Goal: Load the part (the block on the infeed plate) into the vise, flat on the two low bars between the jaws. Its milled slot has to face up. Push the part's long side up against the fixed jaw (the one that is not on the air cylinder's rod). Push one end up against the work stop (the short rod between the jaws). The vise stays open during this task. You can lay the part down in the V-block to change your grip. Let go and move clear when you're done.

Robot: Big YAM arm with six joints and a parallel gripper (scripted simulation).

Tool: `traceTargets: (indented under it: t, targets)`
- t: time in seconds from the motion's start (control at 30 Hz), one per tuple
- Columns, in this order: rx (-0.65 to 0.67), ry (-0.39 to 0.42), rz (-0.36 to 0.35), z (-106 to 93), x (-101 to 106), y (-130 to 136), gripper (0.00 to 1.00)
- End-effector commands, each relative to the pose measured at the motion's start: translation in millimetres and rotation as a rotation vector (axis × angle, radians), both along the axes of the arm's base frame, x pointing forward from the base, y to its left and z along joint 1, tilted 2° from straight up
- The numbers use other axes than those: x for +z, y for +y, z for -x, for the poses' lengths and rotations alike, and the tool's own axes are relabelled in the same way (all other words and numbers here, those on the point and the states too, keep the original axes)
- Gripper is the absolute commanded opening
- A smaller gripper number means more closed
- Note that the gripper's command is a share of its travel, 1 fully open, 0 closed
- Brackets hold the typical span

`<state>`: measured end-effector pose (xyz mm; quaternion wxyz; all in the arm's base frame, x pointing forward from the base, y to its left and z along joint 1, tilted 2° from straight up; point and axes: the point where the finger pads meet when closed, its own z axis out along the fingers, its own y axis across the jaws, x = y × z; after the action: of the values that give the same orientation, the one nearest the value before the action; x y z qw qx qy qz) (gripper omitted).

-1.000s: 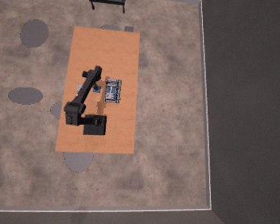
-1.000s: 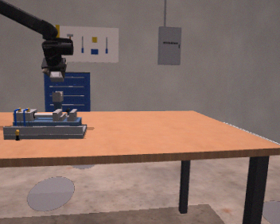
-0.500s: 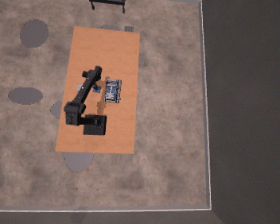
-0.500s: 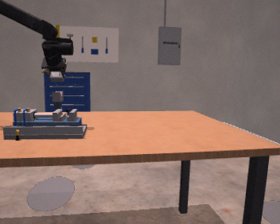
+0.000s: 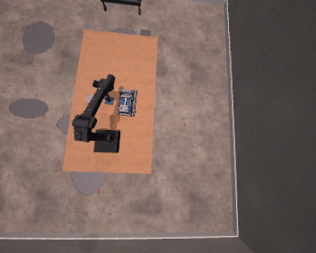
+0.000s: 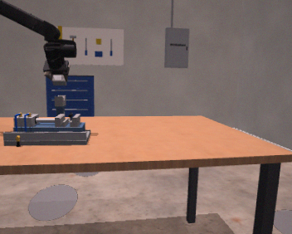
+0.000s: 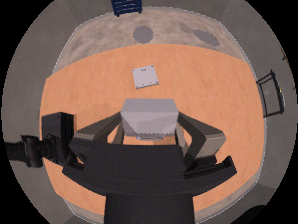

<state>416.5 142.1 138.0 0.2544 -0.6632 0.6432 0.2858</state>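
Observation:
The part, a light grey block (image 7: 149, 107) (image 6: 60, 80), is held between the fingers of my gripper (image 7: 149, 113) (image 6: 58, 77), well above the table. The slot cannot be made out. The vise (image 5: 127, 103) (image 6: 48, 126) stands open, with a gap between the moving jaw (image 6: 61, 120) on the rod and the fixed jaw (image 6: 76, 119). The low bars and work stop are too small to tell clearly. The grey V-block (image 6: 60, 100) stands behind the vise, below my gripper in the exterior view. The infeed plate (image 7: 145, 77) (image 5: 90, 99) carries no block.
The arm's black base (image 5: 107, 141) (image 7: 58, 136) stands on the wooden table (image 5: 119, 54) (image 6: 164, 137) near the vise. Blue and grey fittings with a small yellow-topped piece (image 6: 18, 140) sit at the vise's side. A grey edge shows just under the held block in the wrist view.

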Motion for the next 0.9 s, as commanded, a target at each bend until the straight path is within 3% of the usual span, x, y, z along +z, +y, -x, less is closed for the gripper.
traceTargets:
  t: [0.0,0.87]
  targets:
    - [-0.009,-0.033,-0.011,-9.9,6.7,-5.3,0.0]
    - [-0.009,-0.034,-0.011,-10.6,2.3,-5.3,0.0]
